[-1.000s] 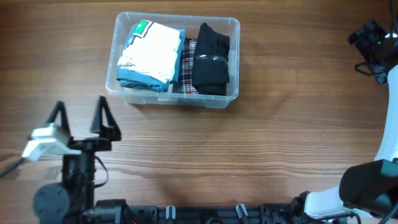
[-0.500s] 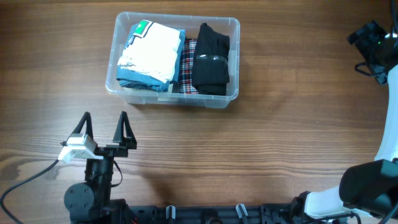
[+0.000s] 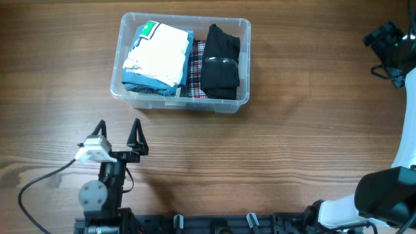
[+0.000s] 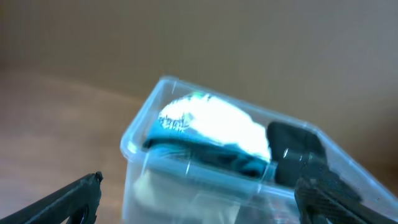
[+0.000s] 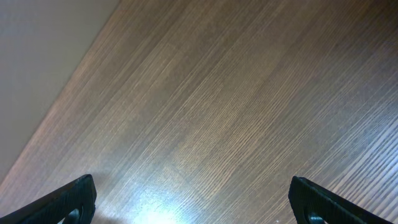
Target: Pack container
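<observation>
The clear plastic container [image 3: 244,29] sits at the back middle of the table. It holds a white and blue folded cloth [image 3: 159,55], a red plaid cloth [image 3: 195,65] and a black folded cloth [image 3: 221,62]. My left gripper [image 3: 119,129] is open and empty, near the front left, pointing at the container. The left wrist view shows the container [image 4: 134,146] ahead between the spread fingers [image 4: 199,196]. My right gripper [image 3: 390,45] is at the far right edge, open and empty over bare wood [image 5: 199,199].
The wooden table [image 3: 305,136] stretches around the container. A cable [image 3: 32,188] loops at the front left by the left arm's base. The right arm's base [image 3: 383,195] stands at the front right.
My left arm has moved right and back toward its base, fingers still open. The container and the right arm have not moved.
</observation>
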You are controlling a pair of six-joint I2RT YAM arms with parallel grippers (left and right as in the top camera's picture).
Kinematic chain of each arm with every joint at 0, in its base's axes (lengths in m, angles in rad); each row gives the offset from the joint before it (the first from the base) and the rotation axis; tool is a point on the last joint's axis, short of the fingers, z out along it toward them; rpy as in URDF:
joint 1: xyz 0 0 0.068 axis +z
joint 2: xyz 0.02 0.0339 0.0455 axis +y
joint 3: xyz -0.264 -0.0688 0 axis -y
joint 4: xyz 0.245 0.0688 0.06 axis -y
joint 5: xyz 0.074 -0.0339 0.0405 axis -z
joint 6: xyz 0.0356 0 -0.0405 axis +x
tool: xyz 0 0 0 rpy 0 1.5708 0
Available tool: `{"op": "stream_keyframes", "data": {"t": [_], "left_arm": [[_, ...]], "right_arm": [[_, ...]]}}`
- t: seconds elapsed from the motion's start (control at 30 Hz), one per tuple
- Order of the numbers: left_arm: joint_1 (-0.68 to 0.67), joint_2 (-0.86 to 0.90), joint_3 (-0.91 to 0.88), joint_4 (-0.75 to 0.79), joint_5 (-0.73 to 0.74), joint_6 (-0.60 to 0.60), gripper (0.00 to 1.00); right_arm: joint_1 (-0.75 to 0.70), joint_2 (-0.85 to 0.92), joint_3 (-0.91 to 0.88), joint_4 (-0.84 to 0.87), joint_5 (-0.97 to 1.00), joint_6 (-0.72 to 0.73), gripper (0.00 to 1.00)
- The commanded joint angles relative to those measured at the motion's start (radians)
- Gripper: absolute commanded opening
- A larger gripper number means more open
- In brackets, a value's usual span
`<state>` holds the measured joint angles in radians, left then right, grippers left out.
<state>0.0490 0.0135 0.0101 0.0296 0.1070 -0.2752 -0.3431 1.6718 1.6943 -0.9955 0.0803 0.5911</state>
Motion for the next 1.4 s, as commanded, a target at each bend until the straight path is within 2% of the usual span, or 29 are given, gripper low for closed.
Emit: {"op": "stream_keyframes", "data": {"t": [0.0,0.9,0.97,1.1,1.17,1.23,1.27,1.37], "left_arm": [[0.008,-0.011,-0.005,-0.101,0.011,0.006,1.0],[0.008,-0.011,-0.005,-0.098,-0.003,0.01,1.0],[0.008,-0.011,-0.004,-0.098,-0.003,0.01,1.0],[0.008,-0.011,-0.005,-0.098,-0.003,0.01,1.0],[0.008,-0.011,-0.005,-0.098,-0.003,0.01,1.0],[0.008,-0.011,-0.005,-0.098,-0.003,0.01,1.0],[0.008,-0.011,-0.005,-0.098,-0.003,0.01,1.0],[0.008,-0.011,-0.005,-0.098,-0.003,0.01,1.0]], "right_arm": [[0.003,0.007,-0.002,0.0,0.017,0.013,1.0],[0.023,-0.01,-0.002,0.0,0.017,0.013,1.0],[0.063,-0.078,-0.002,0.0,0.017,0.014,1.0],[0.256,-0.246,-0.002,-0.002,0.018,0.011,1.0],[0.351,-0.32,-0.009,0.01,0.127,0.009,1.0],[0.43,-0.421,-0.095,0.117,0.203,-0.045,1.0],[0.444,-0.478,-0.179,0.233,0.177,-0.117,1.0],[0.43,-0.681,-0.511,0.613,-0.121,-0.443,1.0]]}}
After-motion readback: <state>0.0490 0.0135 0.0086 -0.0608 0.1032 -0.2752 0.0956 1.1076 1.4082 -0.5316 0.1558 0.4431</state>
